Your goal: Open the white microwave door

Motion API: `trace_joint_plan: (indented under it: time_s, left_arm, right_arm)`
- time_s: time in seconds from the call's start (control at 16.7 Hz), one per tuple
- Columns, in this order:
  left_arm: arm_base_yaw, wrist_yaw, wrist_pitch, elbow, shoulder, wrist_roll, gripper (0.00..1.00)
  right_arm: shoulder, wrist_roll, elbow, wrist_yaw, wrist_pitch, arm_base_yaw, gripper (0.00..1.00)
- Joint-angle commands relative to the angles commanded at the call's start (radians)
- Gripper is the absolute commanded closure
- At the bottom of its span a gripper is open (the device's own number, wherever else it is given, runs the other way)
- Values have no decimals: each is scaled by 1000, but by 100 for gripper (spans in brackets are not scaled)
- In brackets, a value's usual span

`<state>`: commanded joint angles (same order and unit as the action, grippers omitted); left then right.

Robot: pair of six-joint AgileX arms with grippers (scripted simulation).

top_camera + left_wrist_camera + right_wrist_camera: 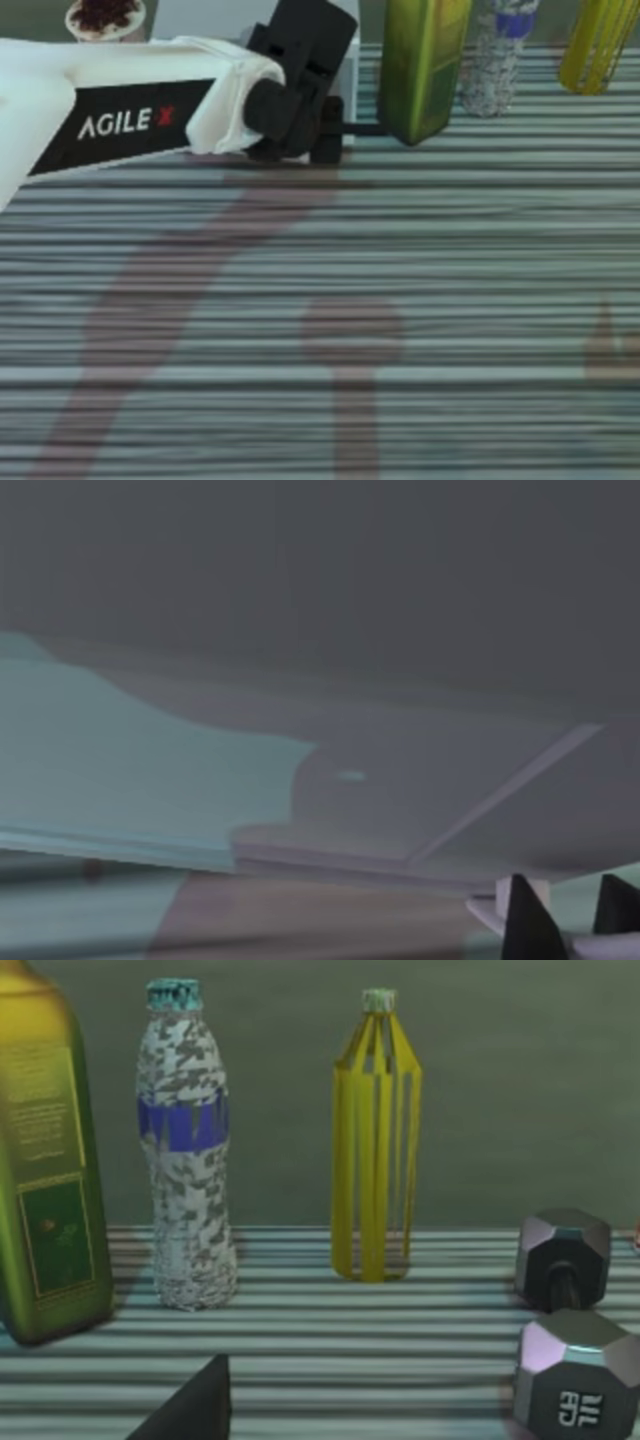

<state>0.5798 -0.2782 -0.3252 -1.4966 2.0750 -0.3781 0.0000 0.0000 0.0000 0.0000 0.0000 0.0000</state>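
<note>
Your left gripper [322,125] sits at twelve o'clock against the white microwave [200,18]; you cannot tell its jaw state.

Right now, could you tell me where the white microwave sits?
In the top view, the white microwave stands at the far edge, left of the green bottle, mostly hidden under the left claw.

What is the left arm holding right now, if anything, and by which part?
It cannot be told. The left gripper is up against the white microwave at the table's far edge, near the door, but no view shows a grip. The right arm is out of sight.
</note>
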Motion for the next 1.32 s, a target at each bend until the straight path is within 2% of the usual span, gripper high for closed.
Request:
trace_joint_plan:
  time_s: [1.02, 1.32]
  left_arm:
    - [0, 0, 0, 0, 0, 0, 100]
    - [0, 24, 19, 29, -20, 25, 100]
  right_arm:
    - [0, 0, 0, 0, 0, 0, 0]
    - [0, 0, 0, 0, 0, 0, 0]
